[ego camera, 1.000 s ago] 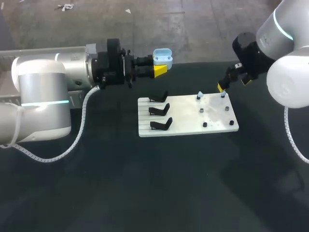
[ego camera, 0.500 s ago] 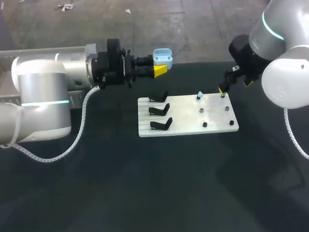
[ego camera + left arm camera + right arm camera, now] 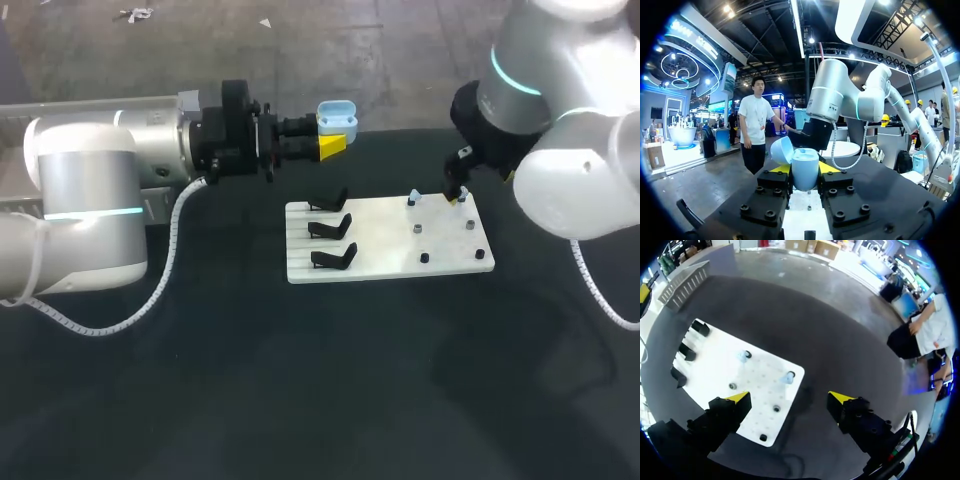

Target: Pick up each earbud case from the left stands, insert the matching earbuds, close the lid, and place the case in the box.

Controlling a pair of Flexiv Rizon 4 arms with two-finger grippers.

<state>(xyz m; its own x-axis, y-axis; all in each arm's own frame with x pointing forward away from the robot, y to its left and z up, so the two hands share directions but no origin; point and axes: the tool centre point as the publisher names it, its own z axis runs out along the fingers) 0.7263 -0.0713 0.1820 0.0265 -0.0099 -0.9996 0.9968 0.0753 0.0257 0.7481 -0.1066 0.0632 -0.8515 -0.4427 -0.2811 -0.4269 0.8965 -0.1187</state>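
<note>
Soft, even light falls from overhead in the head view. The dark table (image 3: 300, 400) swallows most of it and shows only a faint broad shadow of the right arm (image 3: 560, 170) toward 4 o'clock. The white board (image 3: 385, 250) is the brightest surface, slightly washed out. The right arm and left arm (image 3: 90, 200) carry gentle highlights on their pale shells. In the left wrist view, ceiling lamps flare hard while the earbud case (image 3: 805, 167) is mildly lit. In the right wrist view the board glares white, with a soft dark patch on the table beside its edge.

Black stands (image 3: 330, 228) and pegs (image 3: 418, 229) flank an open strip down the white board's (image 3: 380, 242) middle.
</note>
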